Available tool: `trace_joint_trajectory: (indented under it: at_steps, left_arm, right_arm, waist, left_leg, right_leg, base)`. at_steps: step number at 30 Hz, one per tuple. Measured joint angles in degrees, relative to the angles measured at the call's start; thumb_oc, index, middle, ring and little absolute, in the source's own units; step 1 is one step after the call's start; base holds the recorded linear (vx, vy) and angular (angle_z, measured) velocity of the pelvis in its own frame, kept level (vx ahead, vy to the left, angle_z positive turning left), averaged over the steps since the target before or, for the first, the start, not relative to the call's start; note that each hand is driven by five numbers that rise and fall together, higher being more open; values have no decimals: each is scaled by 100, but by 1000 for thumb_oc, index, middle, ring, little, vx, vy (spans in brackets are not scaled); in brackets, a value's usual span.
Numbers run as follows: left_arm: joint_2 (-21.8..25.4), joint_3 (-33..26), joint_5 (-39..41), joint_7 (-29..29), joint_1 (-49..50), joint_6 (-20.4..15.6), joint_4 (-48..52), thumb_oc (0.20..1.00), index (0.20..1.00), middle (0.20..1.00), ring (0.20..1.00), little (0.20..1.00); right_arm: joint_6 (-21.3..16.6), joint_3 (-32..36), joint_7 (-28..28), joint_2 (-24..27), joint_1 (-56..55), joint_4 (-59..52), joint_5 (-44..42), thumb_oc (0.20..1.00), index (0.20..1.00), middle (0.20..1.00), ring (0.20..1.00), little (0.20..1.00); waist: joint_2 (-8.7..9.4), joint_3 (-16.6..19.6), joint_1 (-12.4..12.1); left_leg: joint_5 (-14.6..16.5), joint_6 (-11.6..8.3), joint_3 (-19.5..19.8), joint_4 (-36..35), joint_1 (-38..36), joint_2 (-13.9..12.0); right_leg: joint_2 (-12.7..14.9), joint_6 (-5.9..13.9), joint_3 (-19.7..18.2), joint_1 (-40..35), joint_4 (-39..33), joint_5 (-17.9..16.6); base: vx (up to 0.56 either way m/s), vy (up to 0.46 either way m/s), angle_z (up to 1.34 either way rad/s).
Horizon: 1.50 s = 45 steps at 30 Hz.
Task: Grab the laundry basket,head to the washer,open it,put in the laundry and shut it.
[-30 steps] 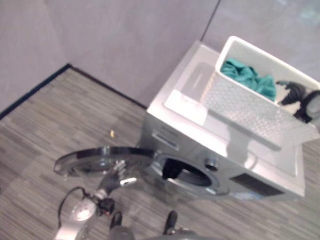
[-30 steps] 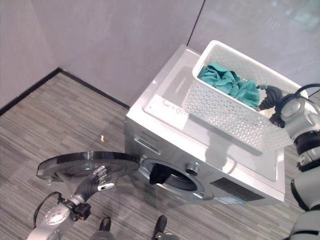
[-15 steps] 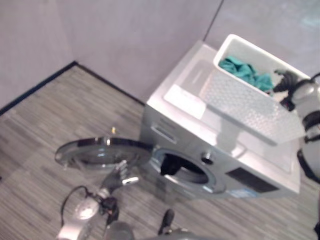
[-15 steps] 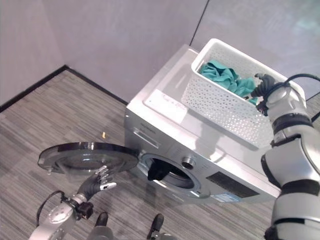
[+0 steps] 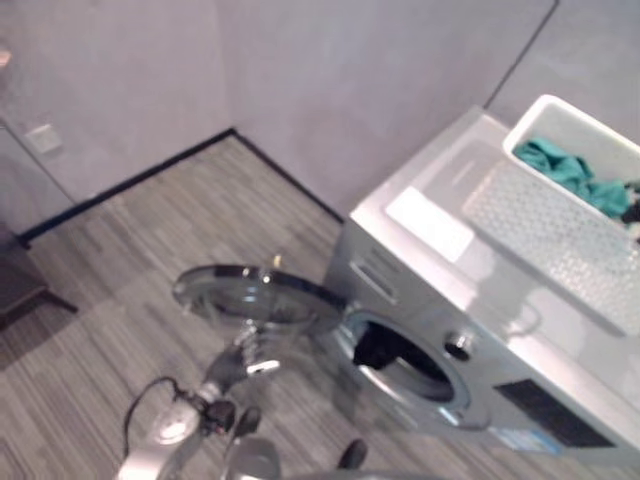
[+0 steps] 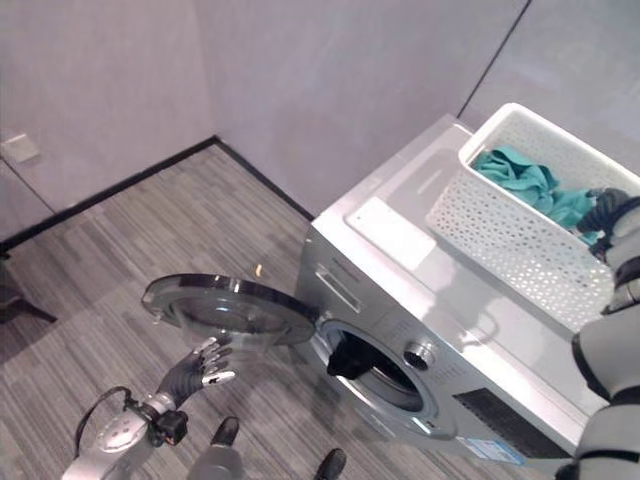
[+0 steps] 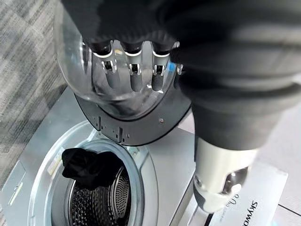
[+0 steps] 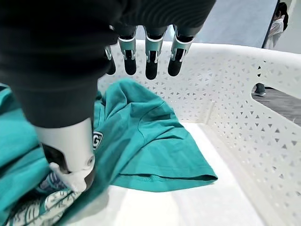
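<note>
A silver washer stands against the wall with its round glass door swung wide to the left. A dark garment hangs at the drum's mouth. My left hand is just below the door's outer edge, its straight fingers up against the glass. On the washer's top sits a white perforated basket holding teal cloth. My right hand is at the basket's right end, open, its fingers hovering above the teal cloth and holding nothing.
Grey plank floor spreads left of the washer, bounded by a dark skirting and grey walls. A wall socket is at the far left, with a dark furniture leg below it. A person stands far off past the basket wall.
The whole picture has shifted, so the camera has turned left. My left hand stays under the open door. My right hand stays at the basket's right end.
</note>
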<state>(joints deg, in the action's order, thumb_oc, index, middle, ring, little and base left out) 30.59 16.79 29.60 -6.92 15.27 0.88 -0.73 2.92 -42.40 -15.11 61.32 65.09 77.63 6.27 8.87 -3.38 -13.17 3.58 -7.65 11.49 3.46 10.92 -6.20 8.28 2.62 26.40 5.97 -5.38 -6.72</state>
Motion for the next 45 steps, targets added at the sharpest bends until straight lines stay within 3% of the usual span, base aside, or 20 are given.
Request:
trace_joint_trajectory:
  at_steps: [8,10,13,17,21,22,24,27,28,29,30,31,32,33,34,35,38,40,42,45]
  left_arm:
    - [-43,90,-7,-84,-107,-1,0,1000,1000,1000,1000,1000]
    - [-53,178,-14,-88,-151,-10,12,1000,1000,1000,1000,1000]
    - [-82,294,-23,-123,-225,-7,26,1000,1000,1000,1000,1000]
    - [-91,354,-22,-145,-334,-25,103,1000,1000,1000,1000,1000]
    - [-92,386,-22,-226,-398,-71,129,1000,1000,1000,1000,1000]
    - [-83,402,-23,-227,-400,-73,129,1000,1000,1000,1000,1000]
    - [-64,442,-22,-228,-474,-131,159,1000,1000,1000,1000,1000]
    - [-45,453,-22,-239,-479,-168,172,1000,1000,1000,1000,1000]
    - [-33,448,-22,-239,-487,-188,172,1000,1000,1000,1000,1000]
    - [-32,448,-22,-239,-492,-191,172,1000,1000,1000,1000,1000]
    - [-33,448,-23,-239,-497,-196,172,1000,1000,1000,1000,1000]
    - [-34,447,-23,-239,-504,-205,172,1000,1000,1000,1000,1000]
    - [-33,449,-24,-240,-504,-214,173,1000,1000,1000,1000,1000]
    - [-38,449,-24,-242,-497,-229,173,1000,1000,1000,1000,1000]
    - [-40,449,-23,-244,-489,-239,173,1000,1000,1000,1000,1000]
    - [-47,447,-23,-263,-474,-252,174,1000,1000,1000,1000,1000]
    - [-40,442,-21,-346,-441,-276,175,1000,1000,1000,1000,1000]
    - [-48,421,-7,-348,-455,-281,176,1000,1000,1000,1000,1000]
    - [-86,348,32,-338,-458,-280,153,1000,1000,1000,1000,1000]
    - [-139,258,42,-298,-514,-297,137,1000,1000,1000,1000,1000]
  right_arm:
    - [90,-352,-412,210,-107,-951,-10,1000,1000,1000,1000,1000]
    - [211,-769,-614,570,-372,-2187,-112,1000,1000,1000,1000,1000]
    - [146,-711,-936,638,-512,-2645,-406,1000,1000,1000,1000,1000]
    - [362,-878,-1260,1331,-1157,-4557,-1046,1000,1000,1000,1000,1000]
    - [431,-800,-1642,1523,-1373,-5164,-1872,1000,1000,1000,1000,1000]
    - [440,-793,-1700,1522,-1404,-5206,-1980,1000,1000,1000,1000,1000]
    - [608,-793,-1927,1687,-1572,-5743,-2354,849,849,849,849,849]
    - [610,-775,-2042,1736,-1584,-5851,-2711,721,721,721,721,721]
    - [605,-750,-2028,1715,-1540,-5819,-2790,511,511,511,511,511]
    - [606,-779,-2026,1704,-1491,-5796,-2848,479,479,479,479,479]
    - [602,-806,-2029,1690,-1443,-5787,-2892,379,379,379,379,379]
    - [591,-814,-2080,1683,-1414,-5789,-2926,395,395,395,395,395]
    - [588,-852,-2136,1683,-1386,-5793,-2996,482,482,482,482,482]
    - [591,-855,-2197,1684,-1376,-5822,-3040,482,482,482,482,482]
    - [591,-855,-2227,1686,-1374,-5835,-3117,862,862,862,862,862]
    - [580,-845,-2277,1700,-1408,-5838,-3220,1000,1000,1000,1000,1000]
    - [513,-845,-2298,1706,-1441,-5680,-3357,1000,1000,1000,1000,1000]
    - [208,-1014,-2171,1642,-1400,-5164,-3299,1000,1000,1000,1000,1000]
    - [-138,-795,-1801,809,-1113,-3400,-2967,1000,1000,1000,1000,1000]
    - [-227,-206,-1060,209,-932,-1882,-2420,1000,1000,1000,1000,1000]
  waist:
    - [6,-74,2]
    - [62,-87,22]
    - [174,-105,27]
    - [330,-226,2]
    - [509,-281,1]
    - [471,-323,2]
    - [510,-340,-6]
    - [510,-340,-6]
    - [505,-344,-7]
    - [504,-345,-8]
    - [499,-348,-10]
    - [511,-339,-12]
    - [503,-345,-13]
    - [492,-352,-14]
    - [482,-360,-14]
    - [454,-380,-12]
    - [453,-378,-11]
    - [451,-372,15]
    - [456,-366,9]
    - [372,-353,-24]
  left_leg:
    - [4,3,1,11,14,-26]
    - [-2,-4,16,-43,-4,-31]
    - [-20,-30,7,-46,-33,-36]
    - [-24,-33,32,-49,-20,-32]
    - [-22,-34,19,-71,-102,-27]
    - [-21,-34,22,-72,-108,-26]
    - [-20,-33,37,-80,-113,-26]
    - [-20,-33,25,-83,-131,-25]
    - [-21,-33,26,-78,-130,-25]
    - [-21,-33,24,-77,-133,-25]
    - [-21,-33,19,-77,-135,-25]
    - [-21,-33,17,-76,-145,-25]
    - [-22,-33,13,-77,-154,-26]
    - [-22,-32,6,-78,-169,-26]
    - [-22,-32,3,-78,-183,-26]
    - [-22,-31,0,-84,-245,-27]
    - [-22,-30,-13,-124,-295,-31]
    - [-22,-29,-51,-117,-310,-21]
    - [-16,-21,-152,-103,-365,-15]
    - [-4,-1,-170,-66,-347,13]
  right_leg:
    - [-20,-12,-10,8,-1,14]
    - [-46,13,6,4,-1,12]
    - [-49,19,2,-3,1,4]
    - [-48,20,19,-5,2,3]
    - [-38,21,22,-71,5,1]
    - [-36,21,27,-81,1,2]
    - [-33,23,43,-92,1,4]
    - [-30,24,42,-99,1,4]
    - [-28,24,41,-100,1,4]
    - [-28,24,38,-102,1,4]
    - [-28,24,33,-103,1,4]
    - [-26,24,28,-109,1,4]
    - [-24,24,22,-113,2,3]
    - [-23,26,16,-124,2,2]
    - [-23,26,13,-135,2,2]
    - [-28,26,12,-197,2,2]
    - [-26,28,-10,-205,2,4]
    - [-16,31,-35,-198,15,-2]
    - [-8,40,-153,-202,13,-17]
    - [20,43,-197,-190,2,-18]
  base:
    - [0,0,0]
    - [0,0,0]
    - [16,-16,0]
    - [7,-32,3]
    - [-1,-2,-1]
    - [-8,-1,3]
    - [-6,0,2]
    - [0,0,0]
    - [0,0,0]
    - [0,0,0]
    - [0,0,0]
    - [0,0,0]
    - [-1,12,-3]
    - [-3,11,-3]
    - [0,0,0]
    - [0,0,0]
    - [-11,8,-6]
    - [-30,20,-6]
    - [-13,12,-18]
    - [-5,11,-7]
